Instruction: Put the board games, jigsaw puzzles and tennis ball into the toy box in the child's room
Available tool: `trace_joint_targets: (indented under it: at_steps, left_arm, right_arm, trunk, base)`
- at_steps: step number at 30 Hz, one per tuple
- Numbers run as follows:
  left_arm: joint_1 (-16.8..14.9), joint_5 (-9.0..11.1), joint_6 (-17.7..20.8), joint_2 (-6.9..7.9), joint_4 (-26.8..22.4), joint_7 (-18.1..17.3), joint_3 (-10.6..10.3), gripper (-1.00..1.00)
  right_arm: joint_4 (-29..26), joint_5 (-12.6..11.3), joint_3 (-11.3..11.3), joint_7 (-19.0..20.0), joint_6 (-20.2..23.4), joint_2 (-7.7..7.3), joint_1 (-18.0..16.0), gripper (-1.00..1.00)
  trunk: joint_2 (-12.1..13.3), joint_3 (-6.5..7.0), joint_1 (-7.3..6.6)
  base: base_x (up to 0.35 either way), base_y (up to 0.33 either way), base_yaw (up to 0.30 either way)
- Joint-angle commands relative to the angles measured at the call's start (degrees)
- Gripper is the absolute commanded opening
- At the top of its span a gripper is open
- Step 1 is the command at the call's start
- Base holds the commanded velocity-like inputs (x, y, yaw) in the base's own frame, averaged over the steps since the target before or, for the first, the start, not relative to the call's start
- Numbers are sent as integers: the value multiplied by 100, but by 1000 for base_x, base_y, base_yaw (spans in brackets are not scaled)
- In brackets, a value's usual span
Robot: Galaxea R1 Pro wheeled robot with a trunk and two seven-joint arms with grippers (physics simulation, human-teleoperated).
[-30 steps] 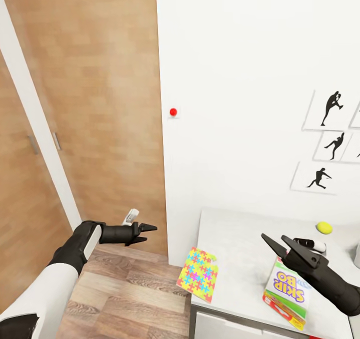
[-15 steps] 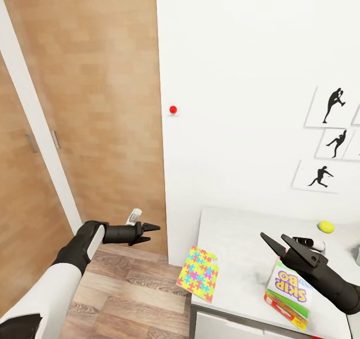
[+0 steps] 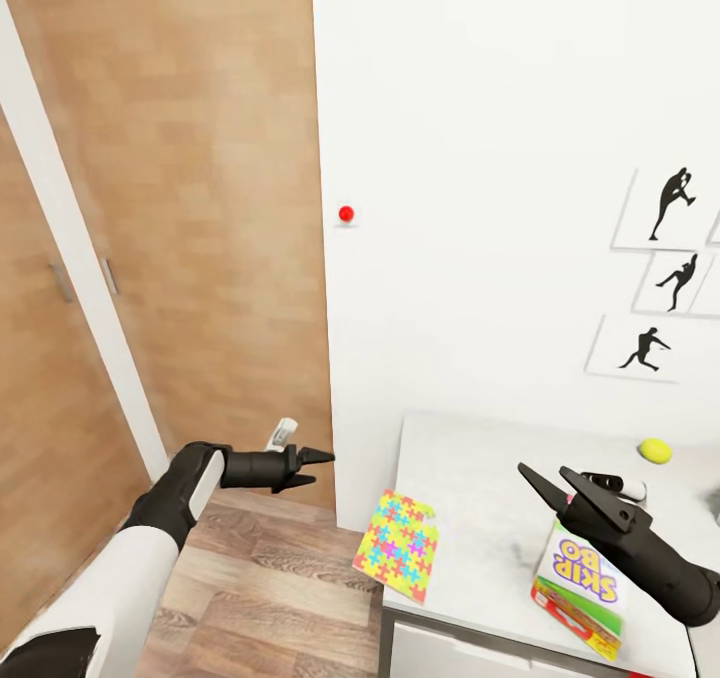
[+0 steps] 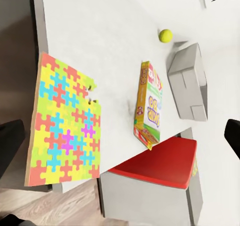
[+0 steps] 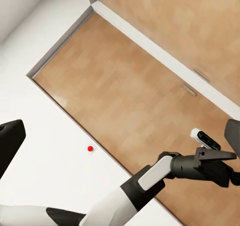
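Observation:
A jigsaw puzzle lies on the table, overhanging its left edge. A white board game with a green edge lies near the table's front edge. The yellow tennis ball rests farther back, next to the pale grey toy box. My left gripper hovers open over the floor, left of the table and apart from the puzzle. Above the board game my right gripper stands open and empty.
A small black-and-white camera sits on my right wrist. A red seat stands at the table's front. The white wall holds silhouette pictures and a red dot. Wooden doors stand at left above plank floor.
My left gripper has moved right, toward the table's left edge. The view has drifted slightly. The right gripper has barely moved.

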Motion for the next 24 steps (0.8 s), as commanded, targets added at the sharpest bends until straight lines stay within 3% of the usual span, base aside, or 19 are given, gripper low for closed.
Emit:
trace_joint_targets:
  at_steps: [1,13,24]
  left_arm:
    - [-5,2,26,-18,14,-6,7,100]
    - [-5,-20,18,-110,182,-14,4,100]
    - [-5,-13,25,-101,188,-46,10,100]
  right_arm:
    - [0,-12,-3,2,40,-4,-7,100]
    - [0,40,-22,-196,40,-85,-14,100]
    - [0,69,-25,-1144,40,-90,-110,100]
  trunk:
    - [-48,-27,24]
    - [-530,-242,287]
    - [-971,-440,529]
  base:
    - [0,0,0]
    - [0,0,0]
    - [0,0,0]
